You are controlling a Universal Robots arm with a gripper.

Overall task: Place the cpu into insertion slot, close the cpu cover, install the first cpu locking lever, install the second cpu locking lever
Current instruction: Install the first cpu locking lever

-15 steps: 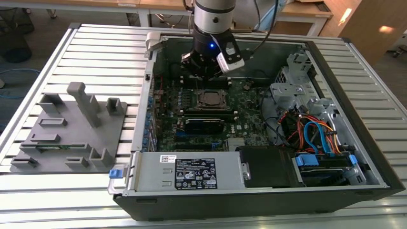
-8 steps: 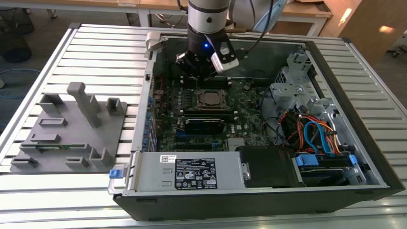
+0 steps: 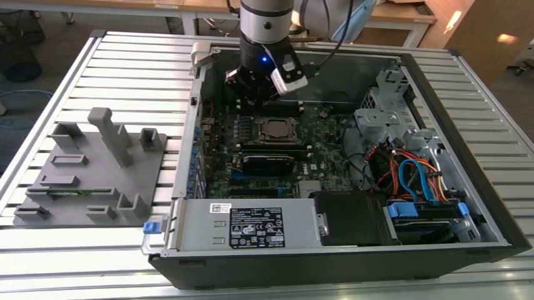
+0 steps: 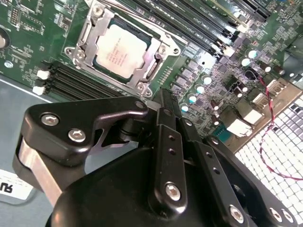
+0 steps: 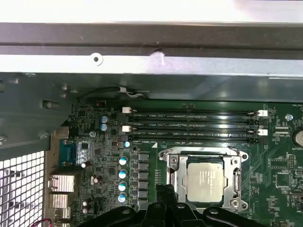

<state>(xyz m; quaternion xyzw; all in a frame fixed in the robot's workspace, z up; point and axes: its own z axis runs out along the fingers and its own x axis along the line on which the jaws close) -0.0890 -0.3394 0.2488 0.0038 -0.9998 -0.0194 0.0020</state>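
The black gripper [image 4: 165, 97] hangs low over the green circuit board [image 4: 28, 38], its fingers drawn together with nothing between them. Just past its tip, the silver chip [image 4: 120, 49] lies flat in its socket [image 4: 75, 53], with the metal frame [image 4: 88, 38] down around it. Black memory slots [image 4: 71, 80] run alongside. A red-and-black wire [image 4: 270, 109] trails off at the board's edge.

Matt metal cpu [image 4: 120, 51], shiny metal cpu cover [image 4: 86, 37].

A silver, slatted tabletop [image 3: 125, 62] carries two things. An open black computer case [image 3: 334, 269] covers most of it toward the exterior view's right edge. A grey holder tray [image 3: 100, 187] lies just beside the case, near the left edge.
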